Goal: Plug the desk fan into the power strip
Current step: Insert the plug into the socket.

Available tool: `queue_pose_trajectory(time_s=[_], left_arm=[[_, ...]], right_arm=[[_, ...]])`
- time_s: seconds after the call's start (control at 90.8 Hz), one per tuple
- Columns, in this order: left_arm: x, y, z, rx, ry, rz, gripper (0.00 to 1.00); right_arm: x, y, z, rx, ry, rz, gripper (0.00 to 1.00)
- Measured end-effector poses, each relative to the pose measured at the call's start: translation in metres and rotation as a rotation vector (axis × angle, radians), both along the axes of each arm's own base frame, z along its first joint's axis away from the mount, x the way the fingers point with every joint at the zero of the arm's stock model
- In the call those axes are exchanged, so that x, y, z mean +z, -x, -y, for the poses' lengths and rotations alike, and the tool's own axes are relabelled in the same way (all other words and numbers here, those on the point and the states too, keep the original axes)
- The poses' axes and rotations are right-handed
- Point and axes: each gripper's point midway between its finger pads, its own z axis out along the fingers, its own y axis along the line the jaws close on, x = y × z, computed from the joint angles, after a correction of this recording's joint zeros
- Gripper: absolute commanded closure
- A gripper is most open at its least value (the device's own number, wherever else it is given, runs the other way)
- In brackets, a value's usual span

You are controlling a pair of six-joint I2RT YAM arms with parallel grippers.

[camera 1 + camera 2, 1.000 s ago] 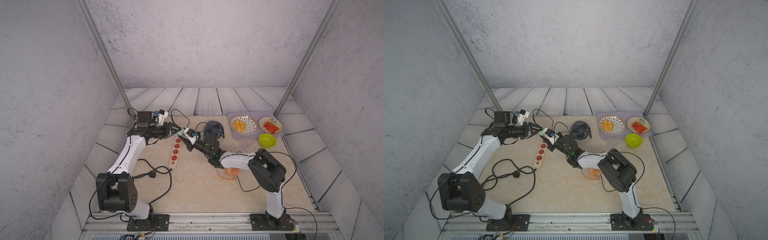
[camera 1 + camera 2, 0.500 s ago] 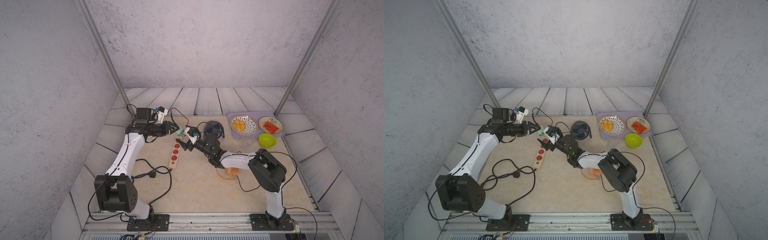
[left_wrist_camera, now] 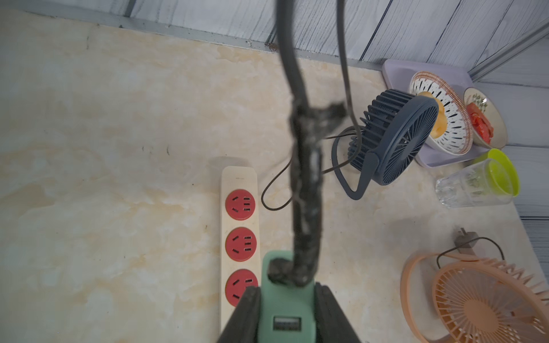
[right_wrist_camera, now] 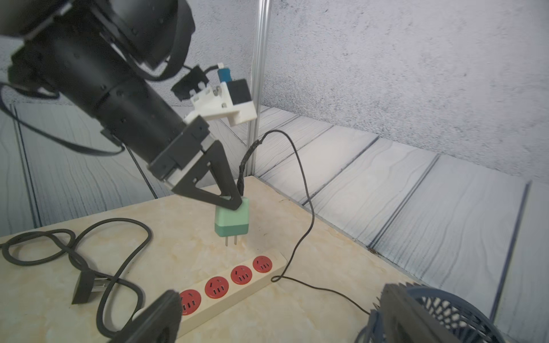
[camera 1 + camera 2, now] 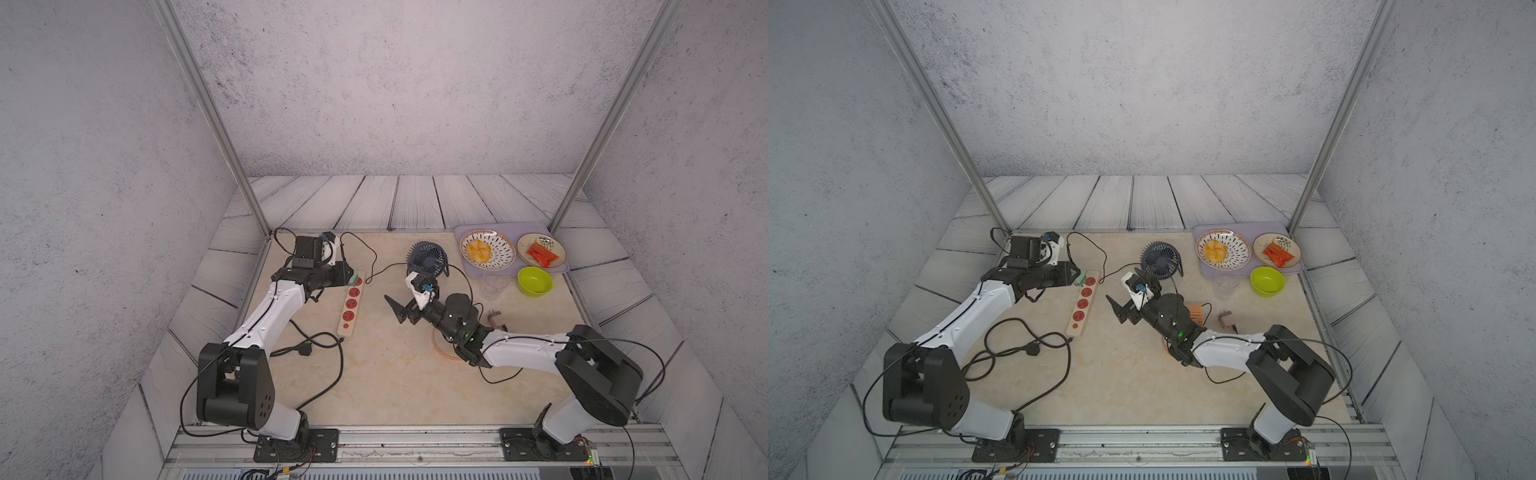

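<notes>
The right claw [image 5: 404,307] has let go and spread wide, so the left claw [image 3: 286,314] alone pinches the green plug [image 4: 231,222] mid-frame above the power strip [image 4: 230,280], ready for insertion.

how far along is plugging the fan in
Done: the green plug is lifted, clamped in the left gripper, prongs down. In hand: it hangs over the far end of the power strip; the right gripper is open and empty. Left: push the prongs into a red socket.
</notes>
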Motion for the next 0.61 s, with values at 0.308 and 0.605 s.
queue_pose_trajectory(time_s=[0.308, 0.605], left_arm=[[-0.055, -0.029, -0.009, 0.089, -0.118, -0.022, 1.00], [-0.066, -0.050, -0.003, 0.095, -0.109, 0.035, 1.00]], right_arm=[[0.020, 0.027, 0.077, -0.172, -0.015, -0.030, 0.01], [-0.004, 0.037, 0.114, -0.275, 0.033, -0.082, 0.01]])
